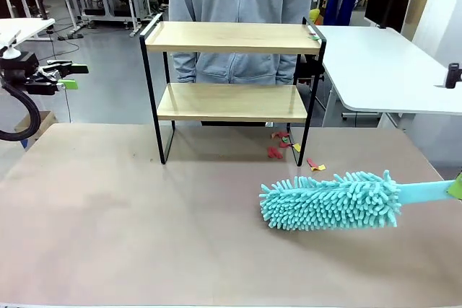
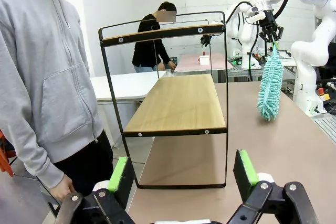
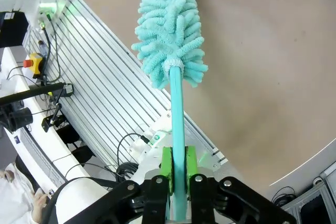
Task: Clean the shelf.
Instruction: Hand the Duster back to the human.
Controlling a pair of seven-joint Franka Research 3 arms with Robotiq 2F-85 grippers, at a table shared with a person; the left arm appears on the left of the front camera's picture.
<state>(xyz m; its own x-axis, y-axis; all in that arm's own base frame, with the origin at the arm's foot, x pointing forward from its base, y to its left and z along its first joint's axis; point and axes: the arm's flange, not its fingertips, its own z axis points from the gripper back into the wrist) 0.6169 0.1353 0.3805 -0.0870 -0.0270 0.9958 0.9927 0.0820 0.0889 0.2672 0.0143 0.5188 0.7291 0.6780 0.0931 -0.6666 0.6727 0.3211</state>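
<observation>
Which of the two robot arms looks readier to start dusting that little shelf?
The right. Its right gripper is shut on the teal duster, beside the shelf. The left gripper is open, holding nothing, off to the side.

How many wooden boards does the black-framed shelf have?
2. The top board sits level with the frame's upper rails; the lower board sits midway down, above the table. None appears hidden.

The right gripper point(image 3: 177, 169) clamps its green pads point(image 3: 166, 167) on the teal handle of a fluffy duster point(image 3: 168, 24), whose head seems to hang just over the brown desk point(image 3: 273, 66), beside a ribbed metal rail point(image 3: 105, 98).
</observation>
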